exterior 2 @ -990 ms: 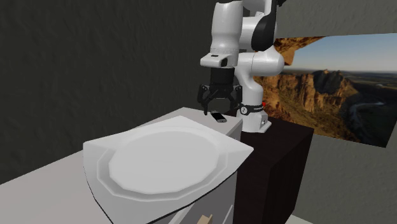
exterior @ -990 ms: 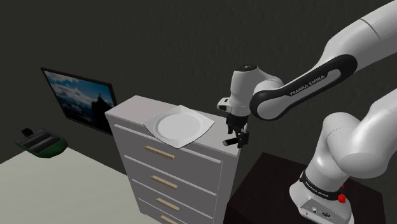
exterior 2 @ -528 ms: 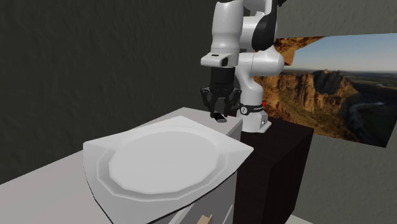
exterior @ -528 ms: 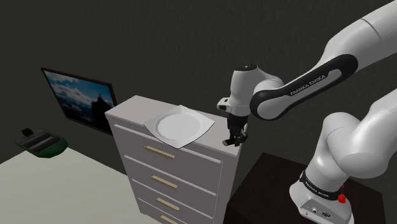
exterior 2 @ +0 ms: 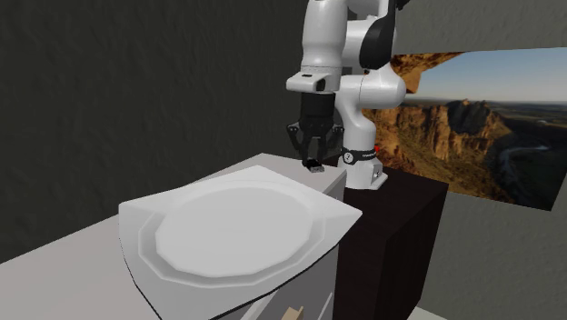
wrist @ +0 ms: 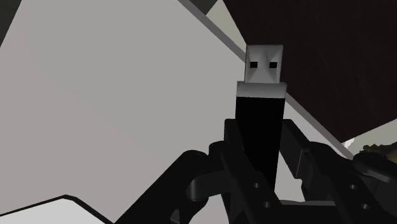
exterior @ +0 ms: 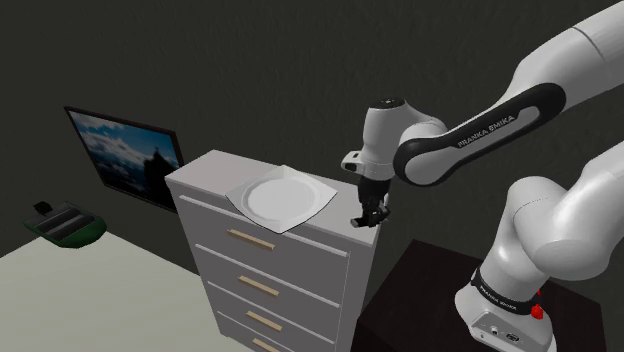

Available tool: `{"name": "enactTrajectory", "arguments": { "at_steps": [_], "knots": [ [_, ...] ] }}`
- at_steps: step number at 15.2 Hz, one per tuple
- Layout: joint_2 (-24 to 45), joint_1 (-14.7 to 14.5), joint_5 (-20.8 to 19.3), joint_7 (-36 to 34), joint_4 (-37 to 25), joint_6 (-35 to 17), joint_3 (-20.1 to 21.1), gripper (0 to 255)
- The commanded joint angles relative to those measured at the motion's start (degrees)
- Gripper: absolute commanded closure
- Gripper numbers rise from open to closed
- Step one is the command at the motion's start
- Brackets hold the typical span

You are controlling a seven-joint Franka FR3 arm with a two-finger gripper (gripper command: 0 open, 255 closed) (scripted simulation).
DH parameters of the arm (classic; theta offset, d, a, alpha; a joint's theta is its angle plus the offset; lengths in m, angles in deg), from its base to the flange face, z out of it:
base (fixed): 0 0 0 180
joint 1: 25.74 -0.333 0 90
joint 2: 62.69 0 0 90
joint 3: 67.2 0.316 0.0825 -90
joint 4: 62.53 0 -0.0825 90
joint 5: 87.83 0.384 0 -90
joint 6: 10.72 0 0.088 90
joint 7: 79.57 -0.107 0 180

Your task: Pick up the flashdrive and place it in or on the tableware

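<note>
the drive [wrist: 259,114], black body with a silver plug, is clasped between the fingers [wrist: 229,143] of the gripper [wrist: 259,146]. the jaws are nearly closed, pinched on the body, and the plug end is pointed away from the hand. in the shoulder view the gripper [exterior: 372,213] is pointed down over the dresser [exterior: 200,172] top's corner nearest the stand [exterior: 430,290]. the drive [exterior: 362,223] is seen at its tips, right at the surface; contact with the top can't be told. in the second exterior view the gripper [exterior 2: 313,155] and drive [exterior 2: 312,165] are seen at the far corner of the dresser [exterior 2: 273,169], in front of the stand [exterior 2: 400,236]. a white plate [exterior: 312,186] is laid mid-top, well apart from the drive, with one corner jutting over the front edge. it is seen large and close in the second exterior view [exterior 2: 136,218], with nothing on it. drawers with light handles [exterior: 251,239] are seen on the dresser front. a framed landscape [exterior: 125,155] is hung on the dark wall.
</note>
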Motion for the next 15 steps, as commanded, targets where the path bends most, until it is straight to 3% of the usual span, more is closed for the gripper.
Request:
{"name": "enactTrajectory", "arguments": {
  "at_steps": [1, 15],
  "knots": [
    [-0.9, 0.0, 0.1, 0.1, -0.7, 1.7, 0.0, 255],
    [-7.2, -0.3, 0.9, 1.0, -7.7, 15.0, 0.2, 255]
  ]
}}
